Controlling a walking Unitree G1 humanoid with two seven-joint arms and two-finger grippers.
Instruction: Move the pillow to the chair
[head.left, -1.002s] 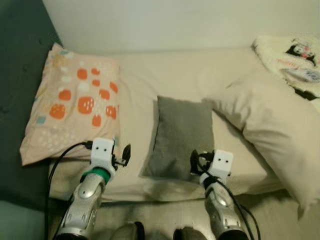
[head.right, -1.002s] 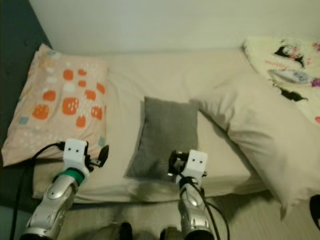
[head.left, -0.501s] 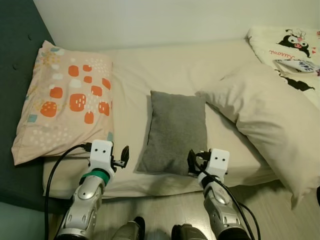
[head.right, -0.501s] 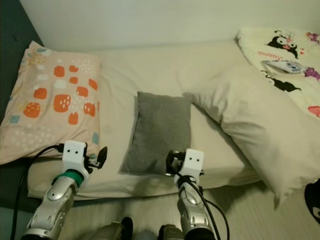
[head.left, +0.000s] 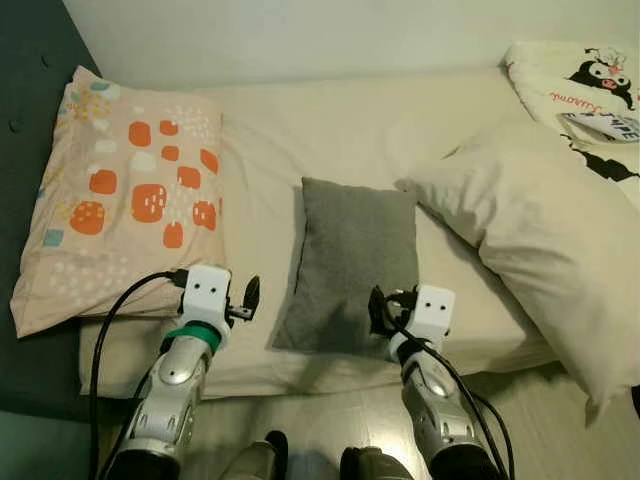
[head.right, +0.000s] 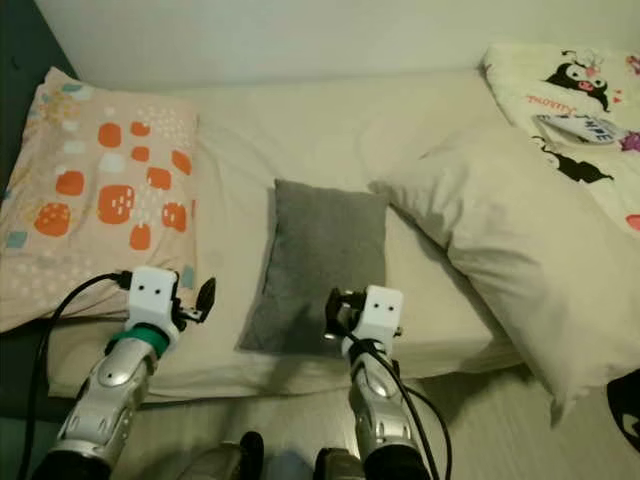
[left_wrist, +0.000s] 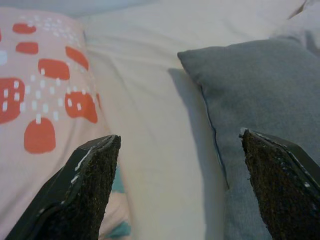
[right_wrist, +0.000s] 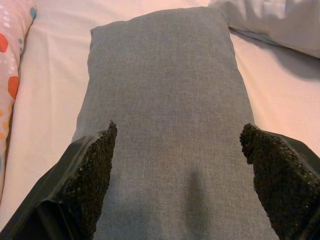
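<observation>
Right wrist view: grey pillow under spread right tool.

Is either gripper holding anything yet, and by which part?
Nothing is held. Both the left gripper and right gripper are open; the right faces the small grey rectangular fabric pillow.

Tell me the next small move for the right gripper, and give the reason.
Probably ease the right gripper down onto the grey pillow and close. Its fingers are spread wide just above the pillow's near end, holding nothing. The left gripper hangs open over the sheet beside the patterned pillow.
</observation>
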